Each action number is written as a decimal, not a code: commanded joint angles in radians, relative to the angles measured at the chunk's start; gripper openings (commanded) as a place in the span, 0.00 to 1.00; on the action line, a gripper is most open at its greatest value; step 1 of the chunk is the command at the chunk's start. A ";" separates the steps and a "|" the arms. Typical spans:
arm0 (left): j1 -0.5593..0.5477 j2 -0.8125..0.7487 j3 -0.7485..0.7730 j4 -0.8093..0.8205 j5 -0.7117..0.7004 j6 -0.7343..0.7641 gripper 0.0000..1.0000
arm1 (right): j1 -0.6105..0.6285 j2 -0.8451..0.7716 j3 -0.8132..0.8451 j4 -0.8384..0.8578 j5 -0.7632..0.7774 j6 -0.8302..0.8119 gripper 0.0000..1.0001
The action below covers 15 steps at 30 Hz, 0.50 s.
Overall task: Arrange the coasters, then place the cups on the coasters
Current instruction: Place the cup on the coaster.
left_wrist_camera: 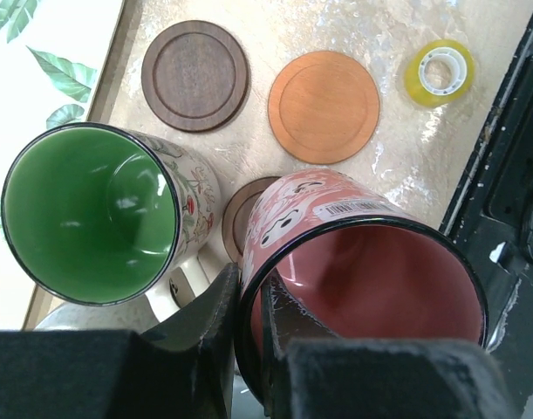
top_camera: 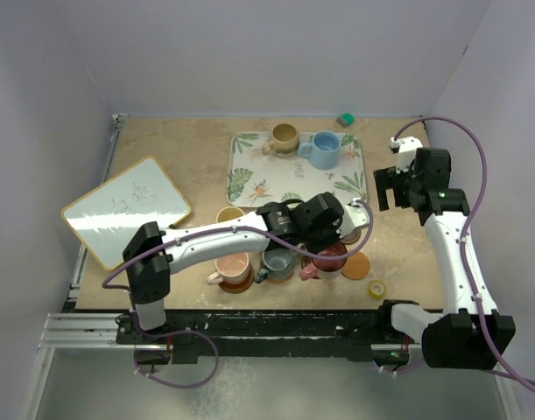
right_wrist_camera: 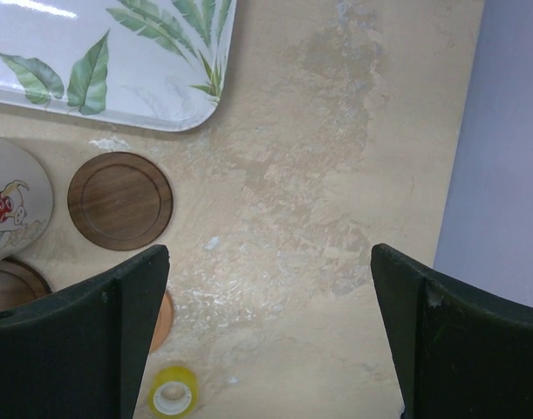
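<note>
Barcode sticker [left_wrist_camera: 351,208] on outer wall of dark red mug [left_wrist_camera: 288,223], near rim; digits too small to read. Whiteboard [top_camera: 127,210] carries faint scribbles, illegible.

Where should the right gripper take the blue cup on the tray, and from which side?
Probably pinch the rim wall of the blue cup on its right side, descending from above: it stands upright, mouth open, handle pointing left toward the tan cup.

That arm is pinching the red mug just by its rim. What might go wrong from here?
The left gripper grips only one side of the dark red printed ceramic mug, so the mug might tilt or slip. The green-lined floral mug stands very close beside it; swinging the red mug could knock it.
</note>
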 commanded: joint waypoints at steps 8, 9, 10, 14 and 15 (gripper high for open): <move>0.013 0.040 0.019 0.139 -0.036 0.011 0.03 | -0.006 -0.054 0.007 0.019 -0.044 0.022 1.00; 0.019 0.047 0.021 0.137 -0.030 0.011 0.03 | -0.006 -0.056 0.007 0.017 -0.049 0.022 1.00; 0.025 0.053 0.026 0.133 -0.022 0.011 0.03 | -0.005 -0.058 0.008 0.016 -0.053 0.024 1.00; 0.046 0.069 0.024 0.124 0.002 0.007 0.03 | -0.005 -0.061 0.009 0.011 -0.064 0.023 1.00; 0.049 0.071 0.021 0.124 0.009 0.005 0.03 | -0.005 -0.061 0.010 0.011 -0.065 0.023 1.00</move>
